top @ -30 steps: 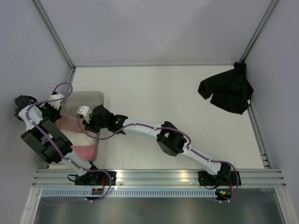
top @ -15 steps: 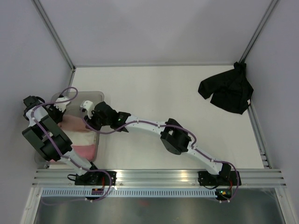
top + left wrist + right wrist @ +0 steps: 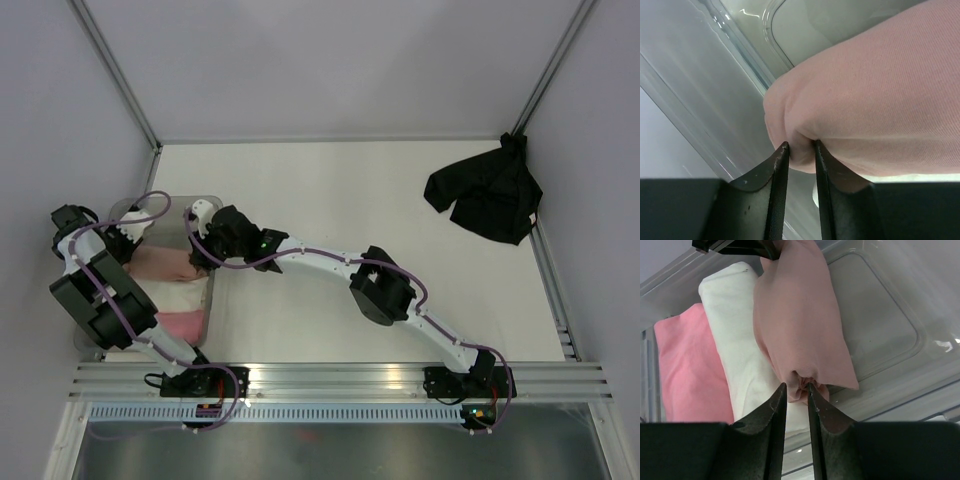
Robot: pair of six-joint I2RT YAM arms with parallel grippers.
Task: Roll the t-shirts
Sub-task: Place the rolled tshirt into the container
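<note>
Salmon-pink roll [image 3: 800, 320] is inside the bin [image 3: 880, 315], held at both ends between my 2 arms. In the R wrist view it runs lengthwise beside the cream roll [image 3: 735, 340], its edge overlapping the cream one a bit, w/ the bright pink roll [image 3: 685, 370] on the cream's other side. So 3 rolls side by side. From the top cam, bright pink sits nearest the arm bases, cream in the middle and salmon farthest. Can't tell if the salmon roll rests on the bin floor or hangs just above it.

Left gripper [image 3: 800, 145]: fingers nearly together, pinching a small fold at one rounded end of the salmon roll, close to the bin's wall. Right gripper [image 3: 795, 386]: same story at the opposite end, fingers clamped on a bunched tuft of cloth, just over the bin's rim. The R arm stretches long across the table [image 3: 330, 190] to get there.

The bin is translucent grey, at the table's left side, w/ bare floor showing beyond the salmon roll.

Black tee [image 3: 487, 198] lies crumpled and unrolled at the far right corner, well apart from the bin and both grippers.
</note>
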